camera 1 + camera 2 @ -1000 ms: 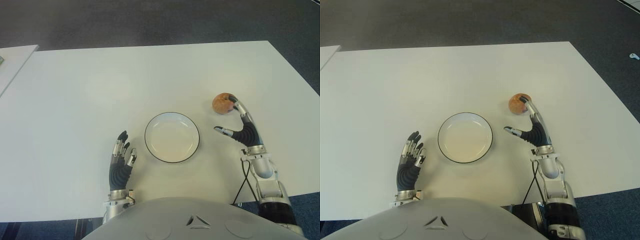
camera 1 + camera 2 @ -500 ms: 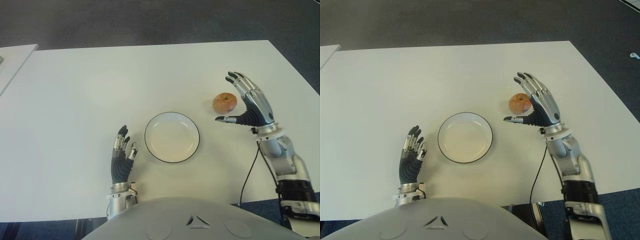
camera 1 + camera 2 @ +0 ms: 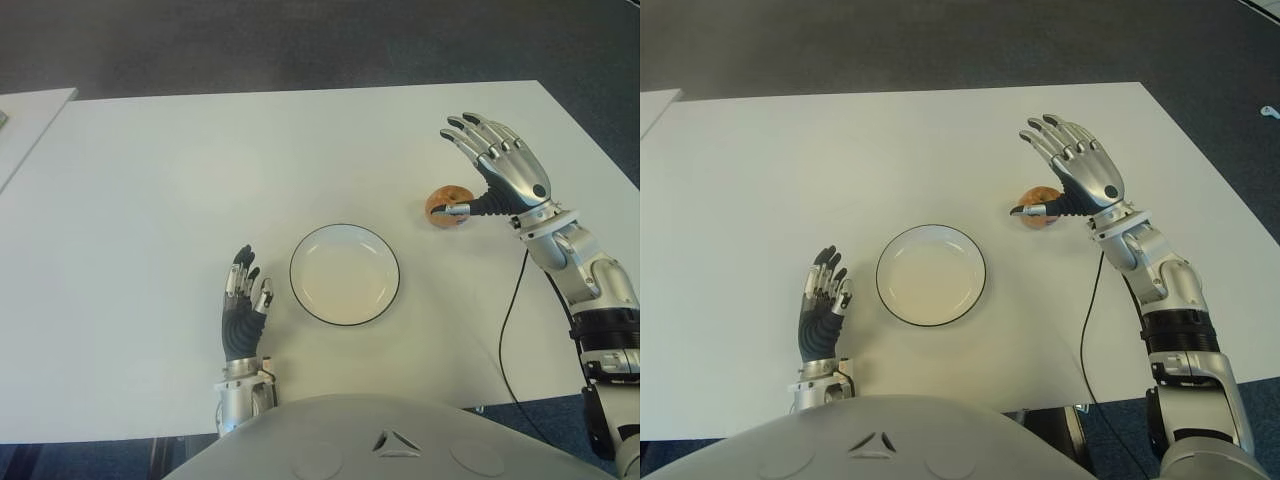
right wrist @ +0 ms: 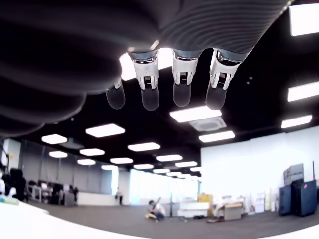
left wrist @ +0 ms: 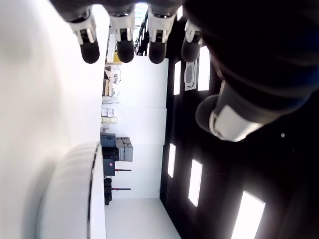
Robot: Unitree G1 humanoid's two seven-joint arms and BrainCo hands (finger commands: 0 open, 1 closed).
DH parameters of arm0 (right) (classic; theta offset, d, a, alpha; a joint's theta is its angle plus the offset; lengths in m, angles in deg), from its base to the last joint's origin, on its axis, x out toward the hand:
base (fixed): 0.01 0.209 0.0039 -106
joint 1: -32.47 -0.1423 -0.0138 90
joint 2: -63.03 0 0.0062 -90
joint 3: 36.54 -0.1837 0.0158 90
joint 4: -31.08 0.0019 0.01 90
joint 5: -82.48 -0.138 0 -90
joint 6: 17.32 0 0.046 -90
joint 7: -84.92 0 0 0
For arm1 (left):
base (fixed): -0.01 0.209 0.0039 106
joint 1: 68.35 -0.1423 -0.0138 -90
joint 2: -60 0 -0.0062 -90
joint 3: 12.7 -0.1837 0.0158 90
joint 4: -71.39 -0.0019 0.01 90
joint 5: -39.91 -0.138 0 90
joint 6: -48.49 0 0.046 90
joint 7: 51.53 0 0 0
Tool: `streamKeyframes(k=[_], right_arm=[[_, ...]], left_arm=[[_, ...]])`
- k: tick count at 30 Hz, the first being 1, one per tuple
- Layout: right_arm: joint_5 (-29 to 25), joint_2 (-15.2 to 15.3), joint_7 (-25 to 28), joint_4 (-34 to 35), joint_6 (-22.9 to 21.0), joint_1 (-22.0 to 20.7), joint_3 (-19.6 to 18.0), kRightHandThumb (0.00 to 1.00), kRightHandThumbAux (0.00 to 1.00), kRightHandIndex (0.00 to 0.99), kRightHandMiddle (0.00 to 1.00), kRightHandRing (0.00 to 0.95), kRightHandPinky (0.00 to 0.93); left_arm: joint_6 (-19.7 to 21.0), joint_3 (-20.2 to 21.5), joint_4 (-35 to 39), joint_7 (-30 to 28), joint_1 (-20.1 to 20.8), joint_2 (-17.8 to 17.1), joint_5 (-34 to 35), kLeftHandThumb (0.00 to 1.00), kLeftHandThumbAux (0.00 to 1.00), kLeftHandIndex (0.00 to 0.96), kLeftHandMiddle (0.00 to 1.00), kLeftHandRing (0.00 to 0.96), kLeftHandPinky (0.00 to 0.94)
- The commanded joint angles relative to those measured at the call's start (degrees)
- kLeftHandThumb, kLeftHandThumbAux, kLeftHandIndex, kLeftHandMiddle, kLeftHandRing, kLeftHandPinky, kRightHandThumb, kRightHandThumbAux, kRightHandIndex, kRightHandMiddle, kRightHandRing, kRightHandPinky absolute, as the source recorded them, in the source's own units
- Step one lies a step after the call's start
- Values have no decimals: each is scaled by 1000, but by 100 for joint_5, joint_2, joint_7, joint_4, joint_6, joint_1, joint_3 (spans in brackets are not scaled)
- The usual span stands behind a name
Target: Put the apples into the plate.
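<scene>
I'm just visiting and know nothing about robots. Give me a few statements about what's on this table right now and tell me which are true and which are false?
1. The apple already lies in the plate. False: it sits on the white table, to the plate's right.
2. The plate has nothing in it. True.
3. The right hand is above the apple with its fingers spread. True.
4. The left hand is holding a second apple. False: it holds nothing and shows to the left of the plate.
5. Two apples are in view. False: only one shows.
</scene>
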Motion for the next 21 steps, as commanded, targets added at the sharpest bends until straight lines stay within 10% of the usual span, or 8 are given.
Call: streamKeyframes(k=[1,21], right_arm=[[336,142,-126,-877,-167,-636,534,364,259,0,0,0,0],[269,-151,-246,-3796,-294,-2337,2063,293,176,0,0,0,0]], left_arm=[[92,3,-204,-109,15,57,85,125,601,0,0,0,0],[161,58,-278,-256,90,41,280,148,605,0,0,0,0]])
